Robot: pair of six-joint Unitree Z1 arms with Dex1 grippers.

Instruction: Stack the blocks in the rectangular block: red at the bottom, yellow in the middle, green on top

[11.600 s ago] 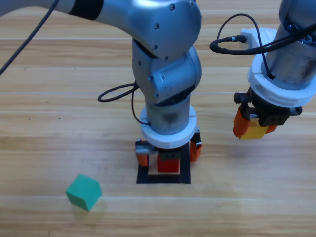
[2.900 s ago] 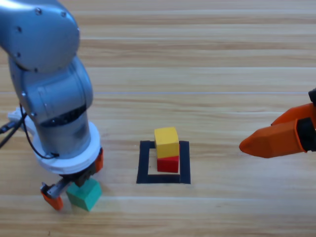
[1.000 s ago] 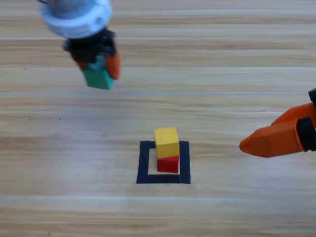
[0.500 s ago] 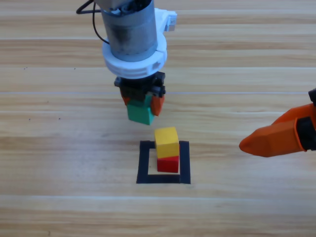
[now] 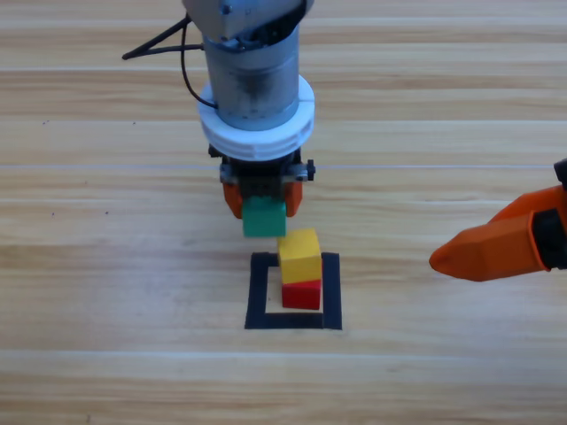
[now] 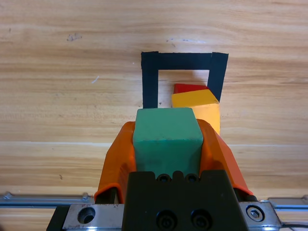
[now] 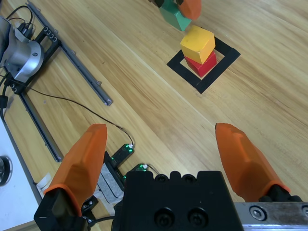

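Left claw (image 5: pixel 262 204) clamps green cube (image 5: pixel 264 217) aloft, just up-left of the stack: yellow cube (image 5: pixel 299 255) on red cube (image 5: pixel 302 294), red mostly hidden, inside tape square (image 5: pixel 259 292). Right claw (image 7: pixel 163 154) wide apart, cut off at worktop's (image 5: pixel 106 266) right edge.

Yellow cube (image 5: pixel 299 254) sits on red cube (image 5: pixel 302 294) inside tape outline (image 5: pixel 257 292). Green cube (image 5: pixel 263 217), held in left gripper (image 5: pixel 262 202), hangs just far-left of stack. Right gripper (image 5: pixel 483 252) waits far right.
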